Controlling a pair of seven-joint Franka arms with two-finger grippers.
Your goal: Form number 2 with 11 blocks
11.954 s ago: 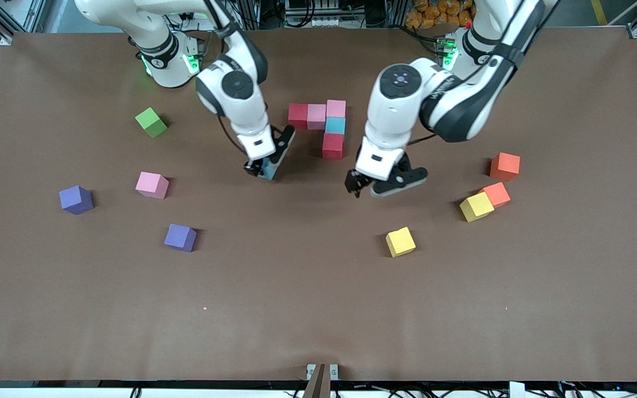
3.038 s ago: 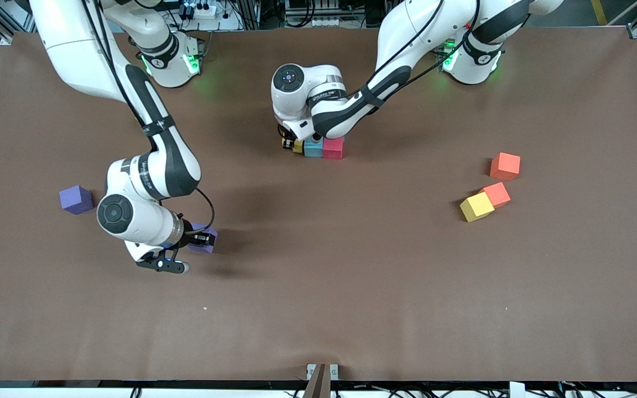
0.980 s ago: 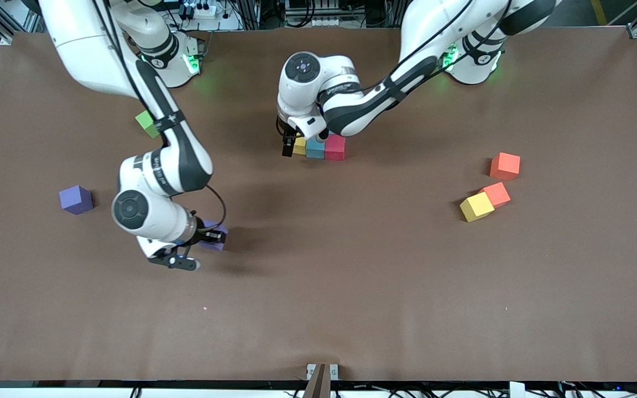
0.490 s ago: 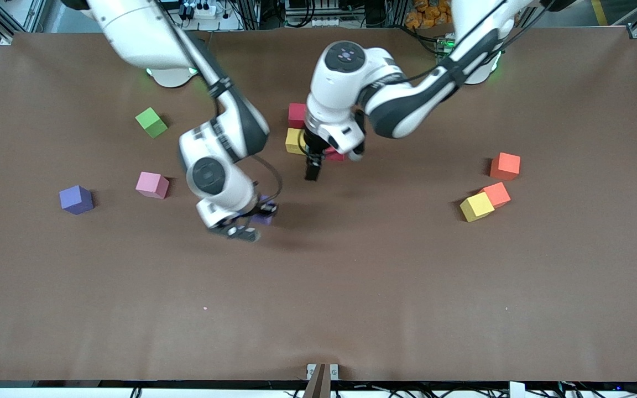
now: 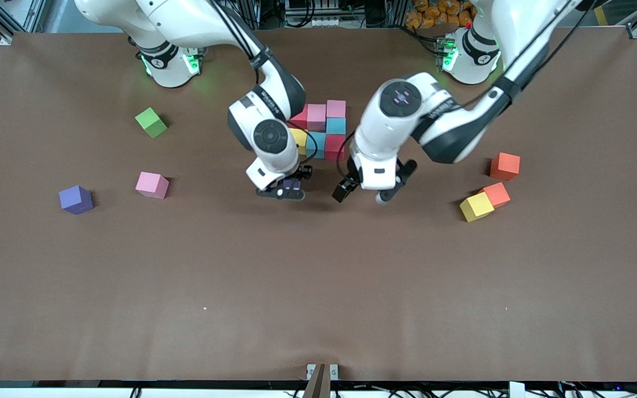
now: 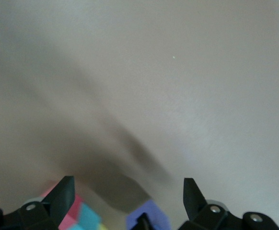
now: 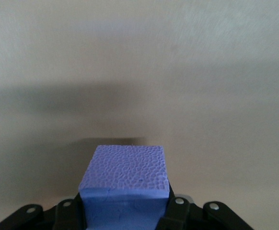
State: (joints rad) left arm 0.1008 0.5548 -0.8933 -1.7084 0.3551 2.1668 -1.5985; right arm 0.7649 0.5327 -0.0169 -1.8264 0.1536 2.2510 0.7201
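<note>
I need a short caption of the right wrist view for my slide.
Right gripper shut on a purple block, carried above the bare brown table.

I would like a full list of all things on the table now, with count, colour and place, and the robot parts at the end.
partly built number 2: seven cubes visible, red, two pink, teal-blue, yellow, teal-blue, red; table middle, near the robots' bases.
held purple cube: one, in the right claw.
loose purple cube: one, toward the right arm's end.
loose pink cube: one, beside it, nearer the middle.
light green cube: one, farther from the front camera than the pink one.
orange cubes: two, toward the left arm's end.
loose yellow cube: one, touching the nearer orange cube.
right claw: shut on the purple cube, over the table just in front of the digit.
left claw: open, empty, beside it.
</note>
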